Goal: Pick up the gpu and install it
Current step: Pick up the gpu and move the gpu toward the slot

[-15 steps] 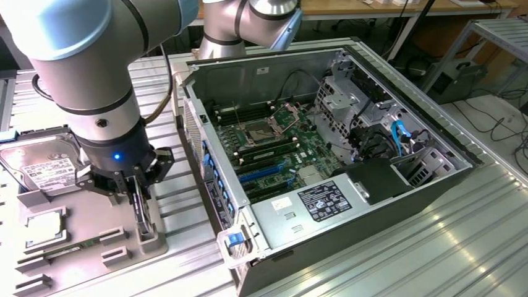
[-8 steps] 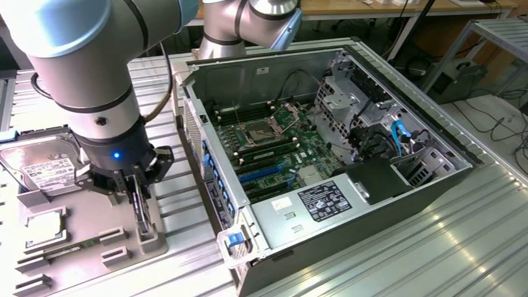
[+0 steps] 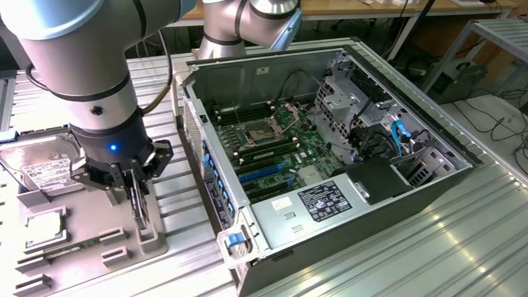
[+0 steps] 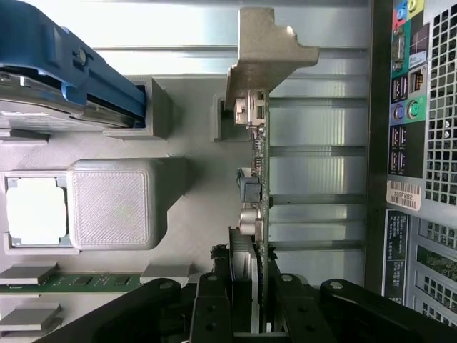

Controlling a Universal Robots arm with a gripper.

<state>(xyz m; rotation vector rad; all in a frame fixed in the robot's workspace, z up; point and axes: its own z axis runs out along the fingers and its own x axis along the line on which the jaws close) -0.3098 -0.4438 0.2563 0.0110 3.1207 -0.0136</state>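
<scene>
One claw, jaws partly closed, grips the gpu, which stands on edge between them above the grey holder tray; the open computer case sits beside the claw.

Grey moulded tray lies on the slatted metal table, at the exterior view's left. Hard drive with a white label sits at the tray's far end. Square silver CPU chip rests in a recess nearer the camera. Green memory stick lies flat just beside it.

Open computer case lies on its side, just beside the tray. Motherboard is exposed, with blue slots along its near edge. Blue cable runs by the drive cage. Black label is fixed on the silver cover. The case's back panel carries coloured ports and a barcode sticker.
</scene>
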